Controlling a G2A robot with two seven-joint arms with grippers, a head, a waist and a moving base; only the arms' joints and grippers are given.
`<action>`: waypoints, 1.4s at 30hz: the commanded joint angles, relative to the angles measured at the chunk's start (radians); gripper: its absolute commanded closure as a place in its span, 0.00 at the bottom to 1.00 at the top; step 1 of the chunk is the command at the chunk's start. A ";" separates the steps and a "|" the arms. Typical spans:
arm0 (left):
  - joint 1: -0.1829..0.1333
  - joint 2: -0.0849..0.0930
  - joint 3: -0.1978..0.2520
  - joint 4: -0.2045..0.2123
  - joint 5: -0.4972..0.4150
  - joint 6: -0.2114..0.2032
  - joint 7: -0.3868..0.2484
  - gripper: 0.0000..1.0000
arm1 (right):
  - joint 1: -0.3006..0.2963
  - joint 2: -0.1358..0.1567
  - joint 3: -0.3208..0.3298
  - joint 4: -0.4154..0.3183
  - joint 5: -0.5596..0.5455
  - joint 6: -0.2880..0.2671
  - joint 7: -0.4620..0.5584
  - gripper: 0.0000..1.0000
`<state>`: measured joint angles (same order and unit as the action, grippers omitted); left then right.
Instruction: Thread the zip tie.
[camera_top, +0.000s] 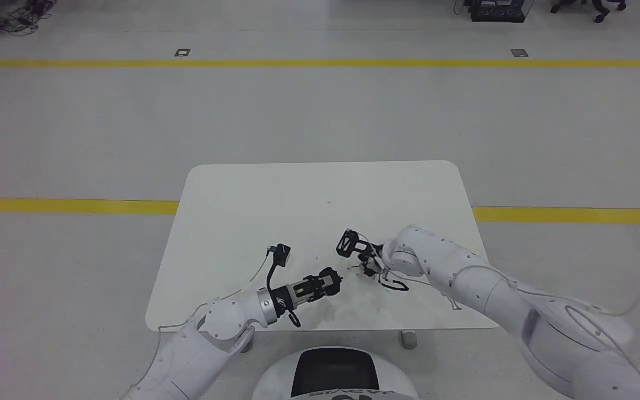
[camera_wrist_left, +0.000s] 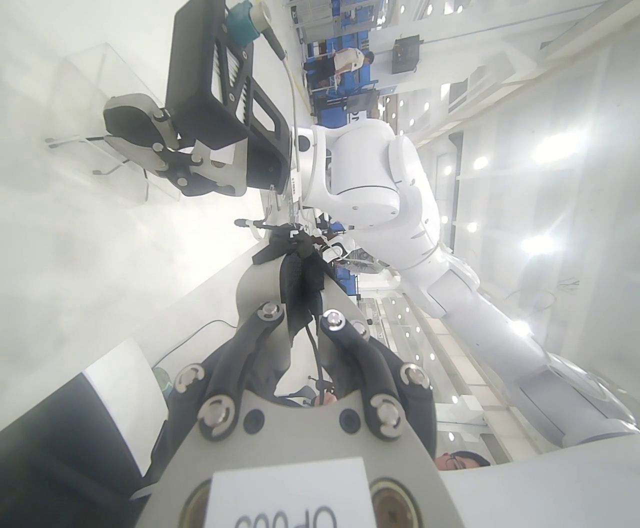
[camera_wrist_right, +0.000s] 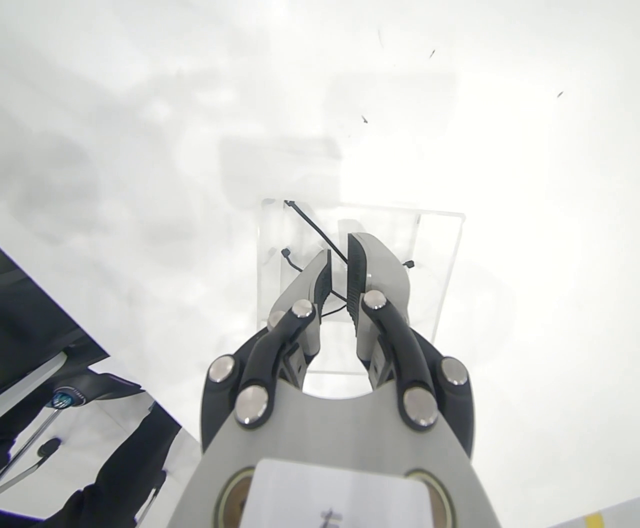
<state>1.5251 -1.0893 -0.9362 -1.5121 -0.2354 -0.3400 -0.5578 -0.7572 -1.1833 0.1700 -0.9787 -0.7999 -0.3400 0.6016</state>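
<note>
One zip tie (camera_wrist_right: 310, 225), between parted jaws of right gripper (camera_wrist_right: 340, 248), on clear plate (camera_wrist_right: 440, 280)

A white table (camera_top: 320, 200) stands over one yellow floor line (camera_top: 90, 206).

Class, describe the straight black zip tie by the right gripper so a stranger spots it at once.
Start at the white rounded table, then find the clear rectangular plastic plate under the right gripper. The thin black zip tie runs straight from near the plate's corner in between the fingers; its neighbours curve.
</note>
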 joint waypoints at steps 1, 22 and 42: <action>0.000 0.000 0.000 0.000 0.000 0.000 0.000 1.00 | 0.000 -0.003 0.000 0.004 -0.003 0.000 0.001 0.81; 0.000 0.000 0.000 0.000 0.000 0.000 0.000 1.00 | -0.003 -0.038 0.000 0.051 -0.049 0.000 0.005 0.94; 0.000 0.000 0.000 0.000 0.000 0.000 0.000 1.00 | 0.014 -0.004 0.000 0.000 -0.034 0.000 -0.045 1.00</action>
<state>1.5251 -1.0893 -0.9362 -1.5121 -0.2354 -0.3400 -0.5578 -0.7449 -1.1958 0.1700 -0.9660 -0.8366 -0.3400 0.5603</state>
